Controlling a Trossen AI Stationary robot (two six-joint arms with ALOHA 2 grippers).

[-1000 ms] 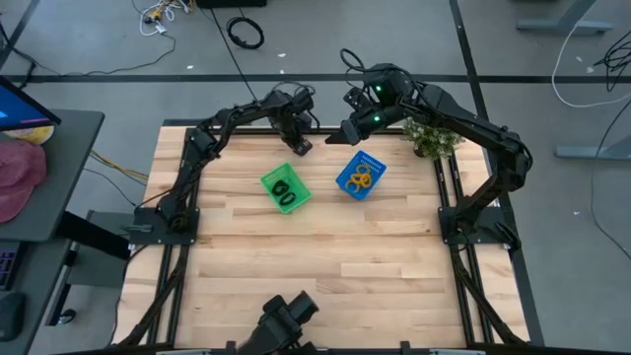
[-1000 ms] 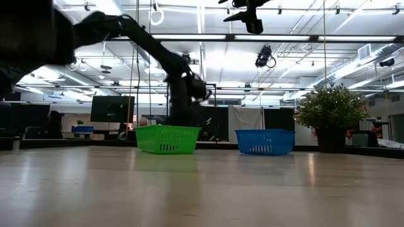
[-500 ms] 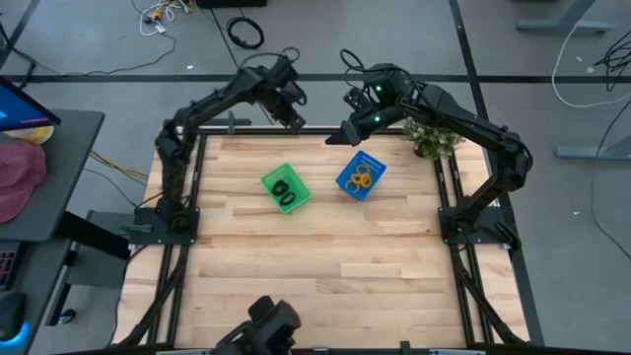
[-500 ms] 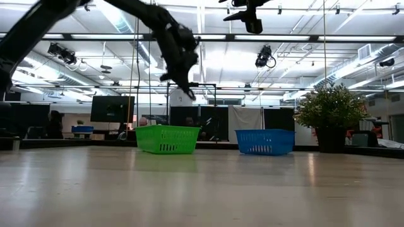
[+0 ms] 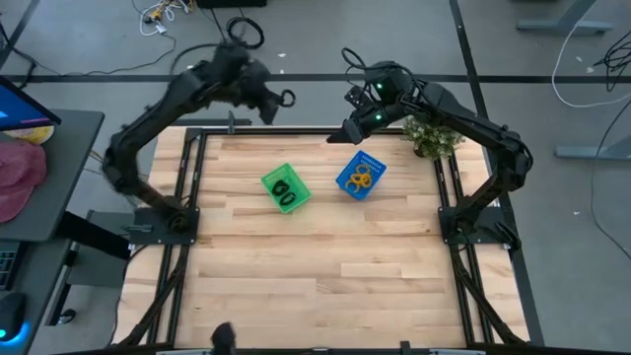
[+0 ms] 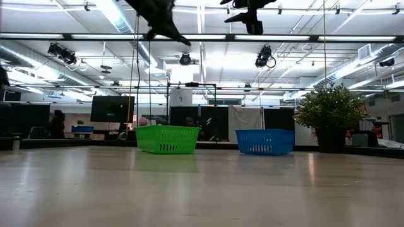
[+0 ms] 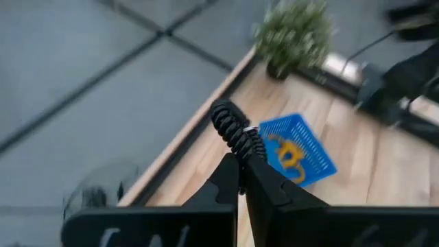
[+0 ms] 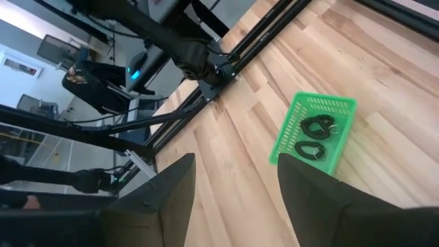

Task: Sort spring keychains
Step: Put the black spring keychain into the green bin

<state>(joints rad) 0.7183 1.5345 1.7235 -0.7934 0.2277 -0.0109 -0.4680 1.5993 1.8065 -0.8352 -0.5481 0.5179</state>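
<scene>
Sorting by colour, shown near its end. On the counter, a green basket holds two black spring keychains lying side by side on its floor, while a blue basket just toward 3 o'clock of it holds the orange spring keychains in a small heap; the two baskets stand apart so that each colour has its own bin, and both sit toward the 12 o'clock half of the counter, within reach of either arm. No loose keychain is visible on the bare wood. The left gripper is raised high beyond the counter's 12 o'clock edge, toward 11 o'clock of the green basket; its fingers are pinched closed on one black spring keychain, whose coil stands up from the tips, a hold that keeps the small loop from slipping in transit. Being black, this piece presumably belongs with the pair in the green basket, so the arm would need to come down over that bin. The right gripper hovers near 12 o'clock of the blue basket with its fingers spread and empty, waiting clear of both bins. A potted plant stands at the counter's 2 o'clock corner, outside the work.
</scene>
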